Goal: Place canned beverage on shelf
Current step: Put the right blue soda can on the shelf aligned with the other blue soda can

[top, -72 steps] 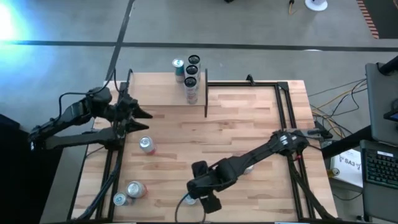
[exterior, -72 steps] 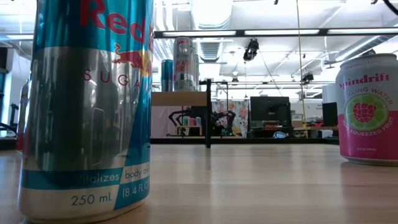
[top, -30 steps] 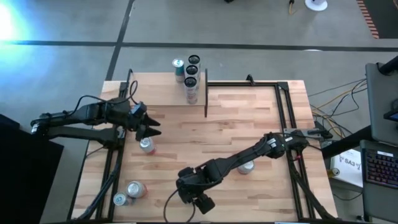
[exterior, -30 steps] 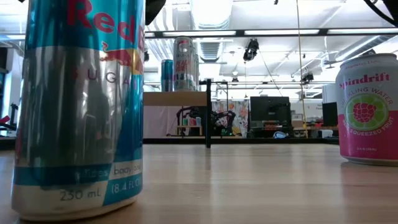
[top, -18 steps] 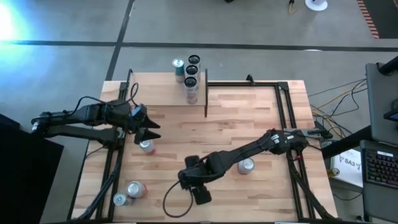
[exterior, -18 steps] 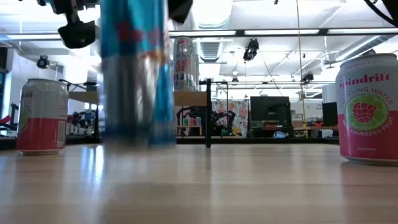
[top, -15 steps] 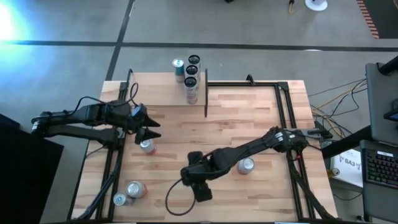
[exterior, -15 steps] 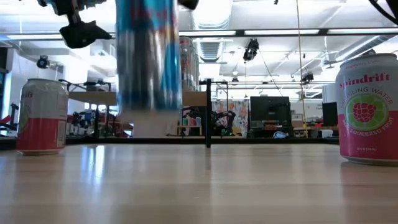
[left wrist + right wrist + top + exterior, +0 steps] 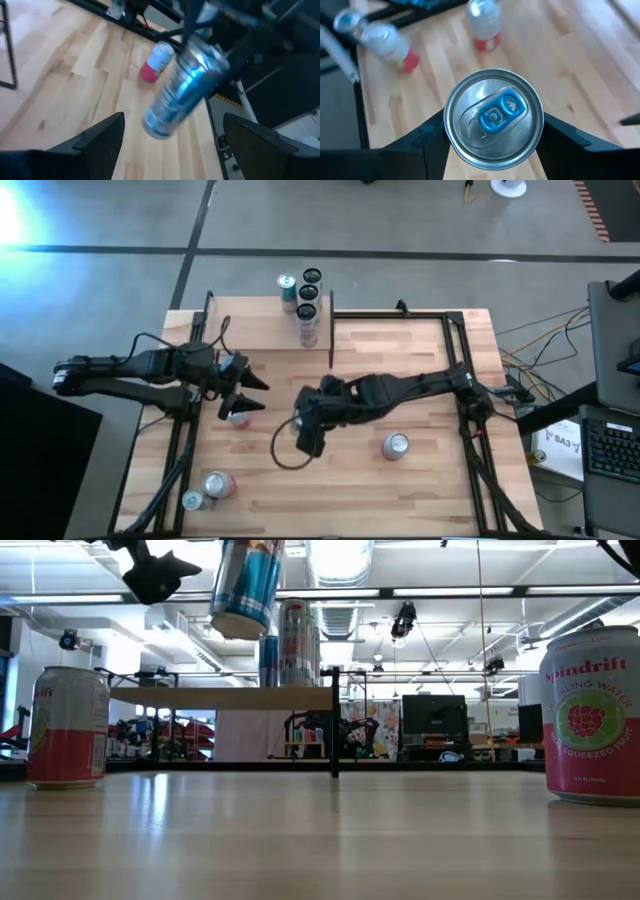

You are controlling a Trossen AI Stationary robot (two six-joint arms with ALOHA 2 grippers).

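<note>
Shows a light wooden desk (image 9: 400, 370) from above, with two dark robot arms reaching in from either side.

Far left, near corner: two cans standing close together, one with a pink side (image 9: 218, 483) and a smaller one (image 9: 192, 500).

Left of centre: left hand (image 9: 262, 396), fingers (image 9: 100, 140) spread wide apart and gripping nothing, raised above the desk. Just beside its fingertips in the overhead view, a pink-and-white can (image 9: 237, 416) upright on the desk, apart from the hand in the table-level view.

Centre: right hand (image 9: 305, 430), closed around a tall blue-and-silver can (image 9: 245, 585), one finger on each side of the body. Holds this can in the air, well clear of the desk and slightly tilted, blue pull tab facing the wrist camera.

Centre, at the far edge: the shelf (image 9: 200, 697), a small light-wood board with a thin dark upright panel (image 9: 331, 330) at its end. On it already, a cluster of tall cans (image 9: 308, 293). Puts the held can nearer than the shelf and not yet on it.

Right of centre: a pink Spindrift can (image 9: 396, 445) upright on the desk, alone, well apart from both hands.
</note>
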